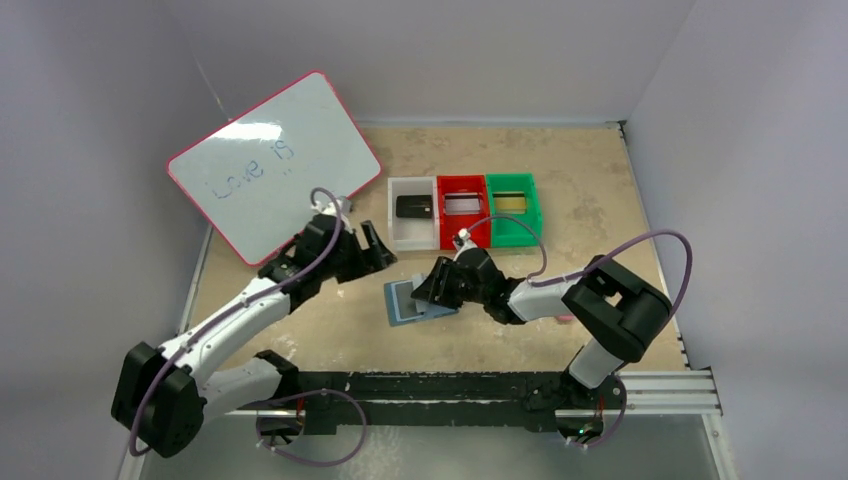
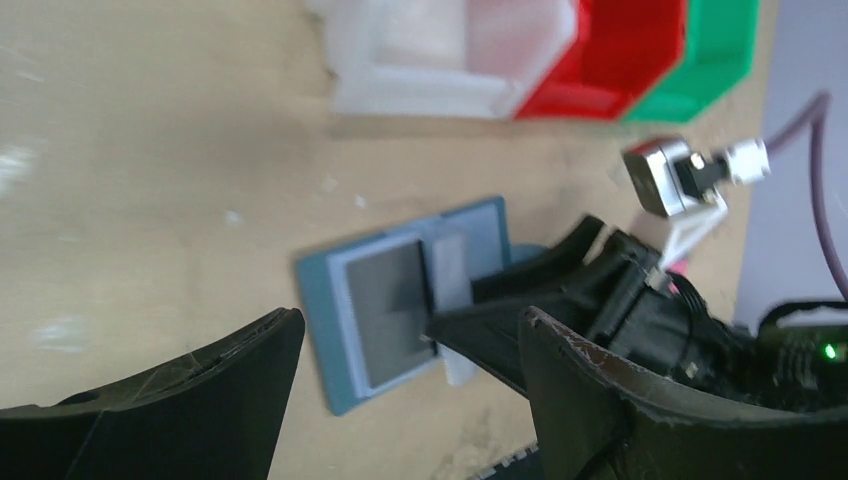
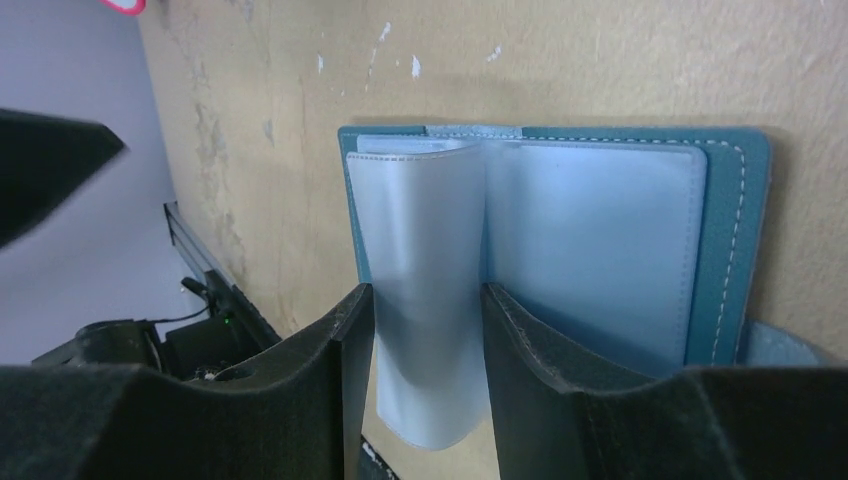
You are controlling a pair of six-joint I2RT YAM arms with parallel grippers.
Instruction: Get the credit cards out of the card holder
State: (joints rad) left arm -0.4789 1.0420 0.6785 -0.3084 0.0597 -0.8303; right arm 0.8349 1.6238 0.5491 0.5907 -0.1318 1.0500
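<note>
Just nearside of the bins [image 1: 412, 238], holder [image 1: 405, 302] lies open on counter [image 1: 560, 180]; right claw [image 3: 425, 295] half-closed astride its pocket leaf [image 3: 420, 220], grip unclear, left claw [image 1: 378, 248] wide, empty; best peel leaf slowly, pinning holder.

Pale lavender walls [image 1: 430, 50], worn tan tabletop [image 1: 580, 180], black rail [image 1: 440, 385] along near edge, even light

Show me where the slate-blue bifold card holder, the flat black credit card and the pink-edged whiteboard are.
slate-blue bifold card holder [image 3: 725, 220]: right wrist view, stitched outer border.
flat black credit card [image 1: 413, 207]: top external view, its middle.
pink-edged whiteboard [image 1: 310, 115]: top external view, bare white face.
</note>
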